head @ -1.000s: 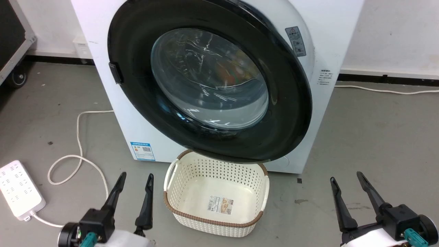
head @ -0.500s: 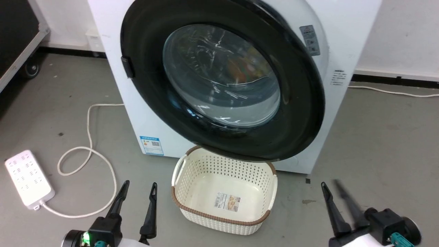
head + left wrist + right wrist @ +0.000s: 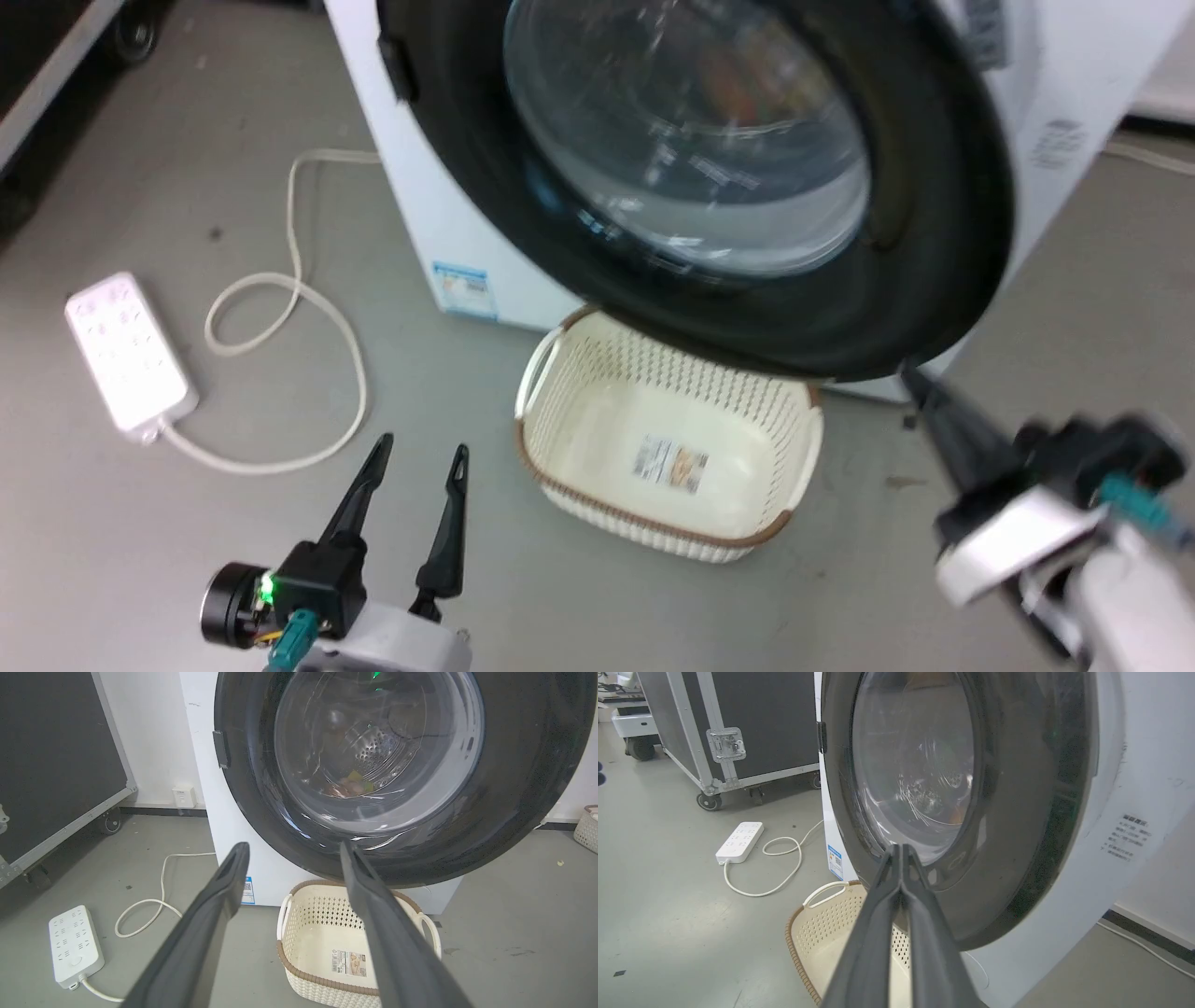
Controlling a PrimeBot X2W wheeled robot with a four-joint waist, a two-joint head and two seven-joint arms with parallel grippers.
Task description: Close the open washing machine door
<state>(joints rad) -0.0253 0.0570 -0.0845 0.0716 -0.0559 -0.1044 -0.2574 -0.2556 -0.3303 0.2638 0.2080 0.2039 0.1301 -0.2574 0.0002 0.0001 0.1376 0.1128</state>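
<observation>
Door [image 3: 943,233] hangs upright and ajar, facing outward over basket [image 3: 546,369].

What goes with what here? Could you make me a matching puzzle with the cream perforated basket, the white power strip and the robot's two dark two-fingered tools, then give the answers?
Things:
1. cream perforated plastic basket
2. white rectangular power strip
3. left tool
4. right tool

States and places:
A. long dark fingers pressed together
B. lying flat on the grey floor, well apart from the basket
C. long dark fingers spread apart, holding nothing
D. standing on the floor below the lower edge of the round black-rimmed glass door

Pairs: 1-D, 2-B, 3-C, 4-A.
</observation>
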